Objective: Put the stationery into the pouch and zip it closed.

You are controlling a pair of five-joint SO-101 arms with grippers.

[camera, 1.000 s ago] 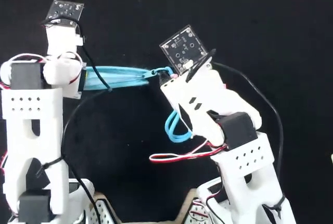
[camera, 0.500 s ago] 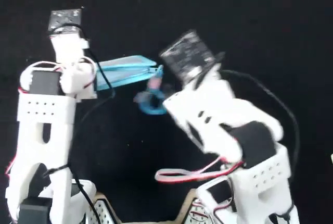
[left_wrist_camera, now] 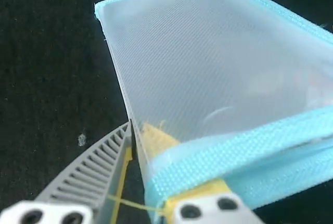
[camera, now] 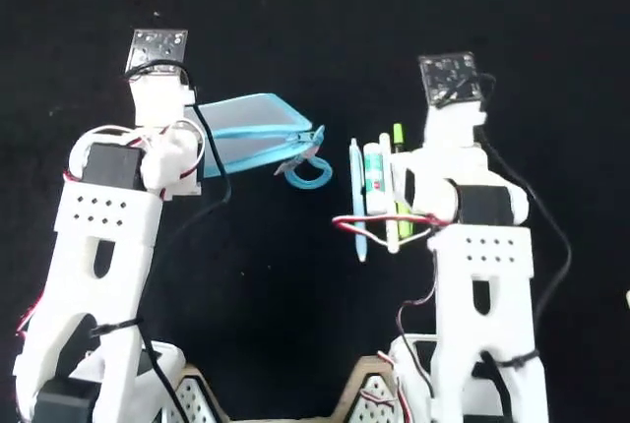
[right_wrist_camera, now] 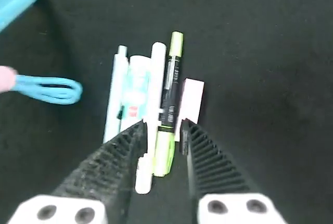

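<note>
Right claw (right_wrist_camera: 162,126) has swung from the pouch (camera: 251,128) to hang part-open and empty over the stationery (camera: 379,187) on the counter (camera: 246,285); left claw (left_wrist_camera: 136,133) pinches the pouch corner; loading appears to begin, next needing descent and closure.

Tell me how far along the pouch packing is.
Done: nothing looks packed yet. In hand: the left claw grips the pouch by one edge, and the open right claw hangs over the stationery lying in a row. Left: load every piece, then zip it shut.
</note>
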